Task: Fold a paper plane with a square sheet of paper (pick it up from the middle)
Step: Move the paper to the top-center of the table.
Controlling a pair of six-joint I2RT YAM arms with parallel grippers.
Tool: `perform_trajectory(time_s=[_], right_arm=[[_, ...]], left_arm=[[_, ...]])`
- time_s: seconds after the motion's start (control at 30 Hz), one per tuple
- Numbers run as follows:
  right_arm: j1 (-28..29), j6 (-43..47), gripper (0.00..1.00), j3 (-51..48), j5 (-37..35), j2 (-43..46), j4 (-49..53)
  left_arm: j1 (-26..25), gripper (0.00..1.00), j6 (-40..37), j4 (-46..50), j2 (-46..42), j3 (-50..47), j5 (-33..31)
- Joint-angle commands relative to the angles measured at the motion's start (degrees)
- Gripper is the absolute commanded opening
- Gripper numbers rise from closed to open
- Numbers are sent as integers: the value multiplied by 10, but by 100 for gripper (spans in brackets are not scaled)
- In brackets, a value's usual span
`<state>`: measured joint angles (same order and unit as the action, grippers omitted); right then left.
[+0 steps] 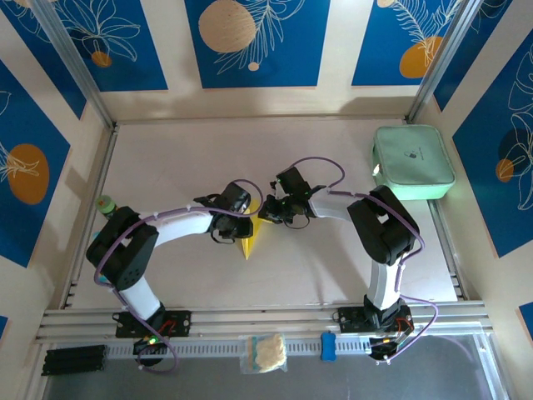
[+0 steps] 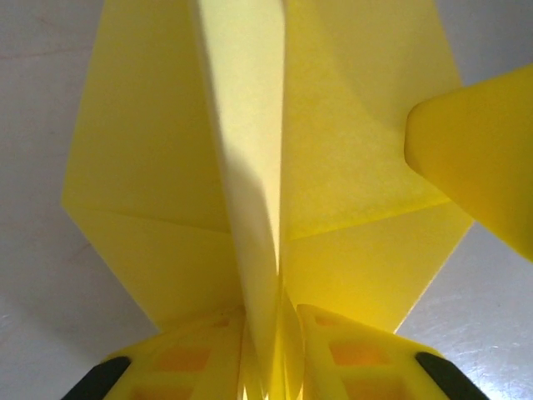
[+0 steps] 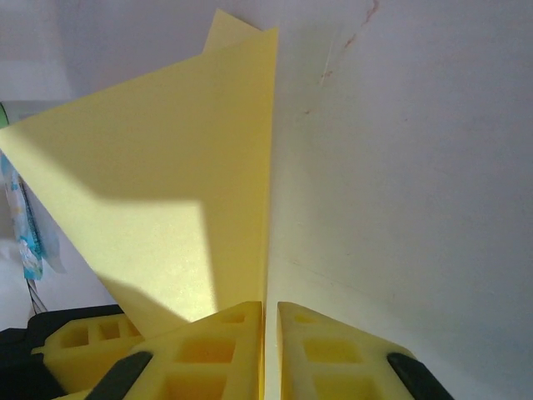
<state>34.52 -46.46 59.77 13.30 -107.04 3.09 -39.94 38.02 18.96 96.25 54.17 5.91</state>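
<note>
Between the two sets of jaws, mid-way across the pale table [image 1: 166, 158]: a bright yellow folded paper plane [image 2: 158, 150], sharp nose toward the arm bases, wings partly spread.

Left gripper [image 2: 273, 325]: yellow jaws pressed in on the plane's upright centre ridge, which rises straight ahead of them. One flat wing lies off each side of the jaws. Ahead and to the right, a blunt yellow fingertip [image 2: 479, 158] lies over the wing edge, most likely the other arm's.

Right gripper [image 3: 269, 317]: jaws pressed together with a thin yellow paper edge running down between them. A large flap fans out ahead and to their left, with bare table to their right.

Risks, as judged:
- Both arms grip one thin sheet. A pull apart, or one wrist twisting against the other, could tear the ridge or drag a crease crooked.
- The right pinch sits on an edge and little paper seems caught, so a lift could slip it free.
- If one side lets go first, the flap may spring open and undo the soft creases.
- Pressing down with the ridge pinched could crumple the nose.

Mint-green rounded case [image 1: 414, 162]: well beyond the right jaws, no hazard.
</note>
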Motion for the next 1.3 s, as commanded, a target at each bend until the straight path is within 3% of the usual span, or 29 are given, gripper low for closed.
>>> perform_trajectory(time_s=[0.0, 0.27, 0.37, 0.6, 0.8, 1.0, 1.27], right_arm=[[4, 9, 13, 1, 7, -3, 12], [4, 10, 12, -2, -2, 6, 15], [3, 14, 17, -5, -22, 28, 26], [-7, 26, 46, -38, -149, 131, 75], [-19, 40, 63, -94, -271, 238, 111], [-59, 37, 67, -147, -268, 311, 110], [-83, 38, 67, -171, -240, 327, 102]], left_arm=[[-6, 20, 1, 14, -10, 13, 6], [-7, 13, -2, 27, -9, 22, -3], [-5, 10, -7, 37, -15, 24, -15], [7, 6, -40, 69, -10, 64, -43], [28, 6, -71, 86, 32, 134, -67], [52, 6, -81, 92, 94, 216, -90], [64, 6, -81, 120, 175, 298, -104]])
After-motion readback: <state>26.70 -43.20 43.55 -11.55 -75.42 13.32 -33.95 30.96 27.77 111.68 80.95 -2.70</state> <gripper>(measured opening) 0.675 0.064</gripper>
